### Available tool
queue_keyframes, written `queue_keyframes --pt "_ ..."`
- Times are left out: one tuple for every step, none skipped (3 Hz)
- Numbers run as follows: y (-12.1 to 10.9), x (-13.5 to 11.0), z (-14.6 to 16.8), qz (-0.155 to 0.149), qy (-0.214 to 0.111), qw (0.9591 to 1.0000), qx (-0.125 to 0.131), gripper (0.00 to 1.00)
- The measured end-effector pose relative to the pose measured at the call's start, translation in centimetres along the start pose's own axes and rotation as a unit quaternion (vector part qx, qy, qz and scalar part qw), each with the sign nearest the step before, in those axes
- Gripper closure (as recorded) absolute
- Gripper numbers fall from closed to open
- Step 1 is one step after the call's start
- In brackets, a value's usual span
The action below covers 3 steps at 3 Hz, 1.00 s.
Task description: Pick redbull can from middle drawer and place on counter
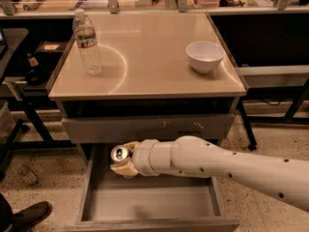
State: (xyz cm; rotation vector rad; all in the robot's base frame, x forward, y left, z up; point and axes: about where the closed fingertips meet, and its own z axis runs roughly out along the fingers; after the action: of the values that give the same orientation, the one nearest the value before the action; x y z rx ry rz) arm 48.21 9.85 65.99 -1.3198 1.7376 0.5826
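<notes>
The redbull can shows its silver top with pull tab, held in my gripper at the end of the white arm reaching in from the right. The gripper is shut on the can and holds it above the back left of the open middle drawer, just below the grey drawer front. The drawer's plain grey floor is bare. The beige counter lies above, with faint arc marks.
A clear plastic water bottle stands at the counter's left. A white bowl sits at its right. Dark tables flank the cabinet on both sides. A shoe is on the floor at lower left.
</notes>
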Motion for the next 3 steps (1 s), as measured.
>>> queue_keyframes --pt "-1.8 -1.9 -0.6 0.009 0.009 0.9999 0.009 1.00" --pt "-3.9 -5.0 -1.8 0.005 0.021 0.9996 0.020 1.00" --pt "-5.5 -8.1 -4.3 -0.003 0.035 0.9988 0.035 1.00"
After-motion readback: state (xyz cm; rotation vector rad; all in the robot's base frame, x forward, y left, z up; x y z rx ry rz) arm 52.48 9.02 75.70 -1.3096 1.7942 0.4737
